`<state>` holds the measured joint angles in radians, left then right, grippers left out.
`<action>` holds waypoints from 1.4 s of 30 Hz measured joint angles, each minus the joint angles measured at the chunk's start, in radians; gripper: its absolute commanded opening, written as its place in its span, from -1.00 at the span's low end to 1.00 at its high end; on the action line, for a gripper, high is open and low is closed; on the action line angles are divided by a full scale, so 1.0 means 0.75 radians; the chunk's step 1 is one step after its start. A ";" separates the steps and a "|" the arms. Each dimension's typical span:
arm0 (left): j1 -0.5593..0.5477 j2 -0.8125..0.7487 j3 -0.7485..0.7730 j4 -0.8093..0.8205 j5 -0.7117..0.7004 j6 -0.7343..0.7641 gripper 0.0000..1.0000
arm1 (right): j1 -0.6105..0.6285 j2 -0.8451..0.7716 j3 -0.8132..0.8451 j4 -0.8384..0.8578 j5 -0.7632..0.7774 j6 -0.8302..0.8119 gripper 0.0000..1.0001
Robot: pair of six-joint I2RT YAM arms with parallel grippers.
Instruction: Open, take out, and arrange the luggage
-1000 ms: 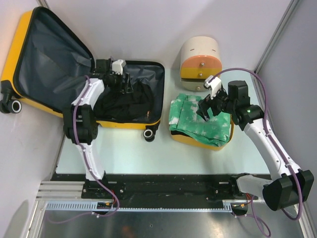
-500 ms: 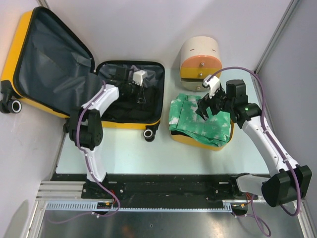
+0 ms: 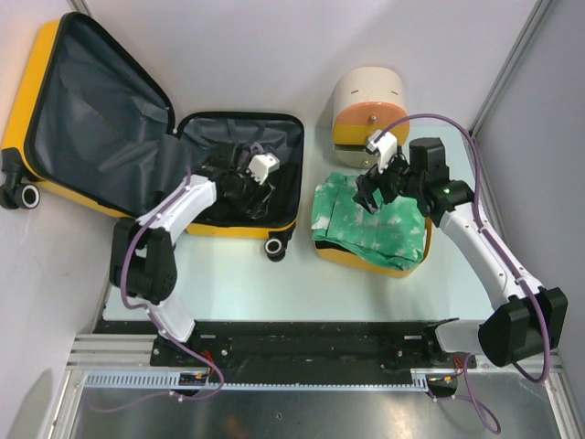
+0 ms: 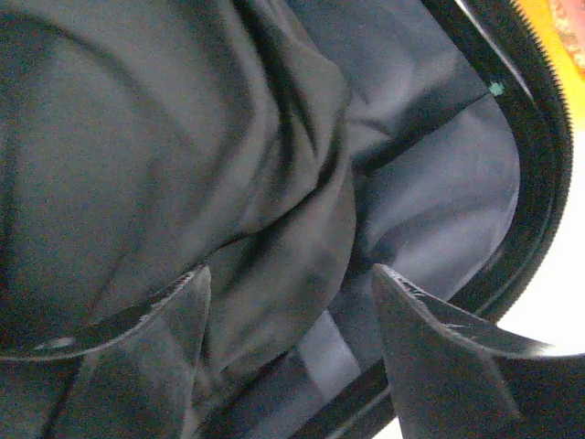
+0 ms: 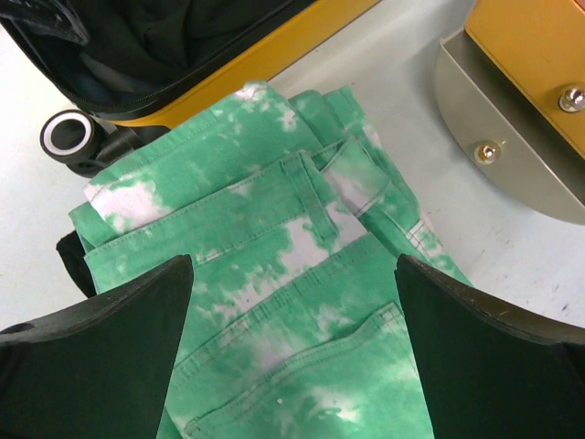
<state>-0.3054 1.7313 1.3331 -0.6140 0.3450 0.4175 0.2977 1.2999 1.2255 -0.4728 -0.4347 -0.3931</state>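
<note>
The yellow suitcase lies open: its lid (image 3: 91,101) leans against the left wall and its base (image 3: 291,137) holds black clothing (image 3: 215,197). My left gripper (image 3: 259,186) is inside the base near its right rim. In the left wrist view it (image 4: 292,347) is open, and dark cloth (image 4: 183,165) and grey lining (image 4: 439,210) lie under the jaws. My right gripper (image 3: 370,194) is open and empty over folded green-and-white jeans (image 3: 370,219). The right wrist view shows it (image 5: 292,357) above the jeans (image 5: 302,274), with the suitcase's yellow edge (image 5: 247,55) at top left.
The jeans lie on a small yellow bin (image 3: 366,258) right of the suitcase. A cream-and-orange drawer cabinet (image 3: 368,105) stands behind the bin; its orange drawer (image 5: 530,55) shows in the right wrist view. A suitcase wheel (image 5: 66,134) sits beside the jeans. Walls close in left and right.
My left gripper has moved right and nearer across the suitcase base. My right gripper has shifted a little left and away over the jeans.
</note>
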 measured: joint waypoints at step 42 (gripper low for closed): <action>-0.060 0.320 0.187 0.106 -0.413 0.004 -0.99 | 0.038 0.073 0.035 0.048 0.012 -0.006 0.93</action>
<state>-0.3504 1.9717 1.4734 -0.5343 0.0353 0.4202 0.3264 1.3548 1.2518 -0.4370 -0.4255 -0.3977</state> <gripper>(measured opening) 0.027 0.969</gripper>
